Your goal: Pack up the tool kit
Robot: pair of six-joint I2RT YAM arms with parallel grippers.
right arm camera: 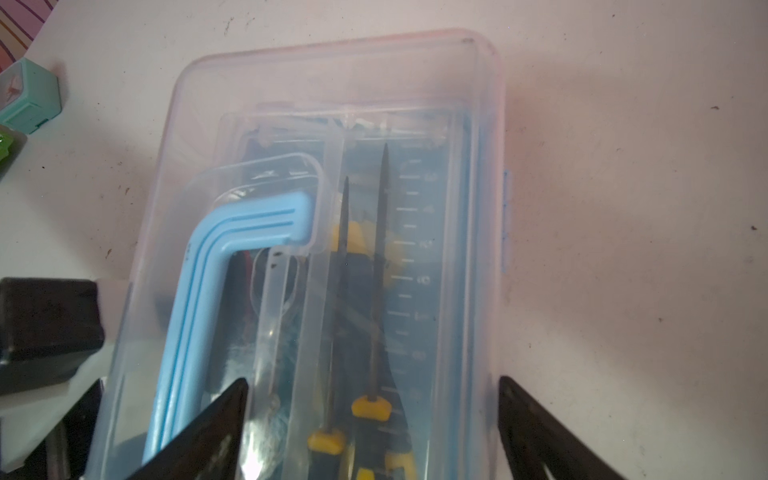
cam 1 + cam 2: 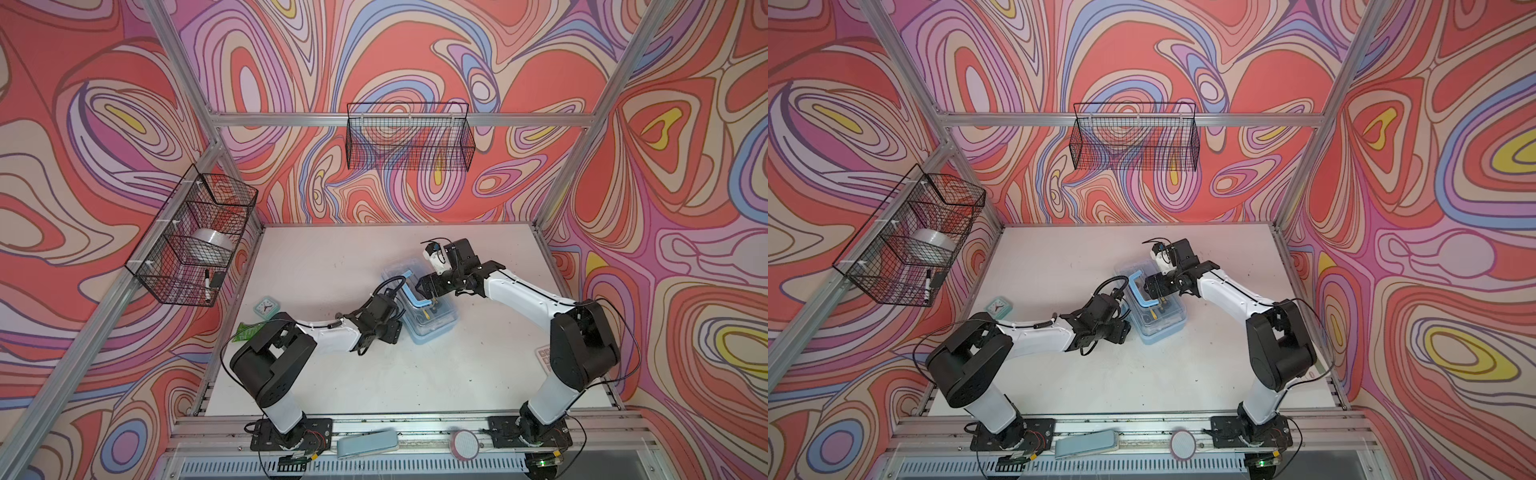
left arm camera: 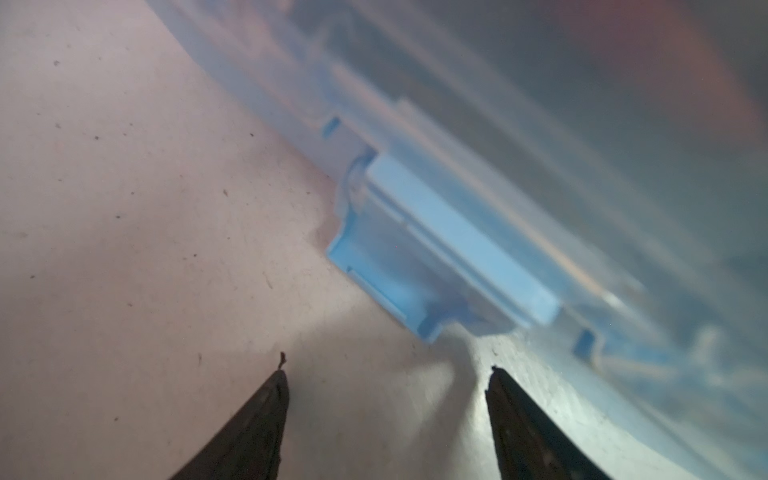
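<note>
Two hands spread: left hand (image 3: pixel 386 374) just beside tool kit (image 2: pixel 432 320) side latch (image 3: pixel 440 253); right hand (image 1: pixel 374 386) above lid, along its long axis

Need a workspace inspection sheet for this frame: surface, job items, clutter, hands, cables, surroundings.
Surface: white table, scuffed and specked.
Job's things: tool kit lid down, handle flat on lid; yellow-and-black tools visible inside; blue latch in the left wrist view.
Clutter: mint clock, green packet.
Hands: left hand open, beside the latch, empty; right hand open over the lid.
Cables: black leads loop off both arms.
Surroundings: side wire basket with tape roll and marker; rear wire basket, nothing seen in it.
</note>
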